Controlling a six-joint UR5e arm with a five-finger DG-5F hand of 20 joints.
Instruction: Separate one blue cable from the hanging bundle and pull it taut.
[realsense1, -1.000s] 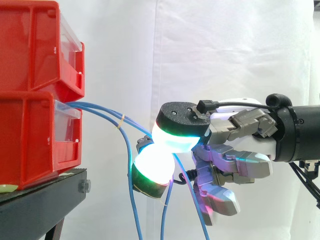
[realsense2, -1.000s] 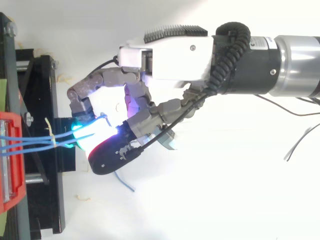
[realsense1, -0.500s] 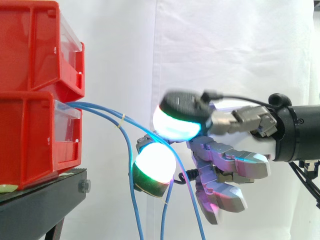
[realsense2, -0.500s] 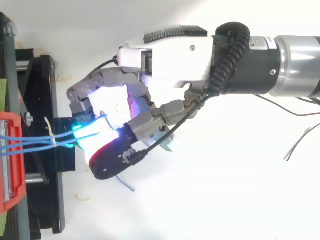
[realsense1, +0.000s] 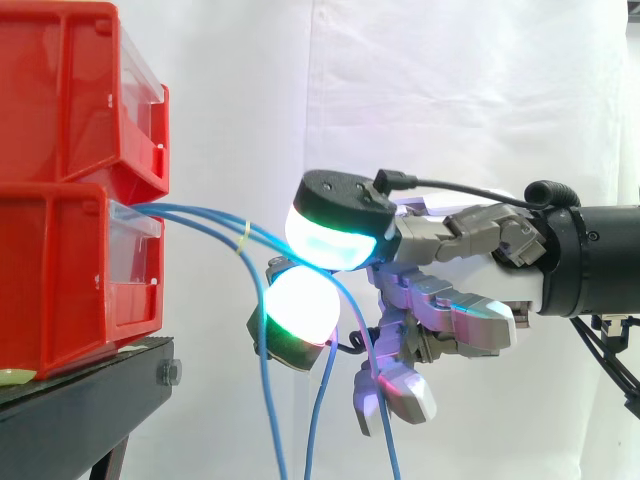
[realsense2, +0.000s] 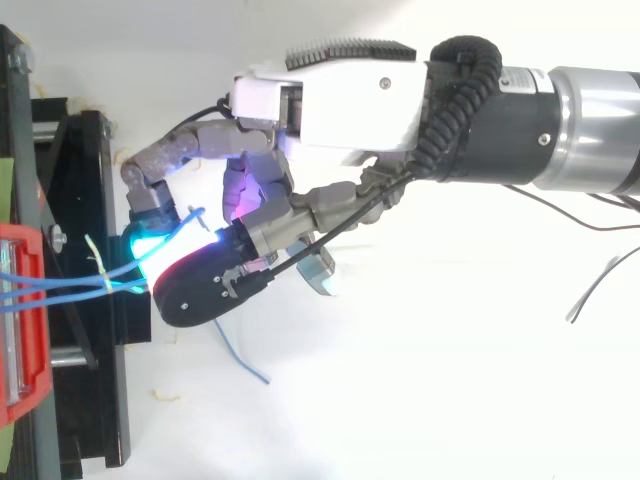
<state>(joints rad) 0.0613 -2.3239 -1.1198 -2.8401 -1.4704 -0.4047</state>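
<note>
Several blue cables (realsense1: 195, 218) leave the lower red bin (realsense1: 60, 270), bound by a yellow tie (realsense1: 243, 237), then droop to the bottom of the side view. My hand (realsense1: 450, 300) reaches in from the right, just past the tie. Its thumb pad (realsense1: 330, 235), glowing cyan, sits above a white-green fingertip pad (realsense1: 298, 308), and one blue cable runs between them, pinched. The other strands hang loose below. From above, the hand (realsense2: 330, 95) curls over the cables (realsense2: 60, 285) next to the stand.
Two red bins, the upper one (realsense1: 60, 90) stacked on the lower, sit on a black stand (realsense1: 90, 400) at the left. A white curtain hangs behind. A loose cable end (realsense2: 245, 362) lies below the hand in the top view.
The thumb lifted off the cable, the hand shifted left toward the bins, and the thumb came back down nearer the yellow tie. The lower fingers uncurled a little.
</note>
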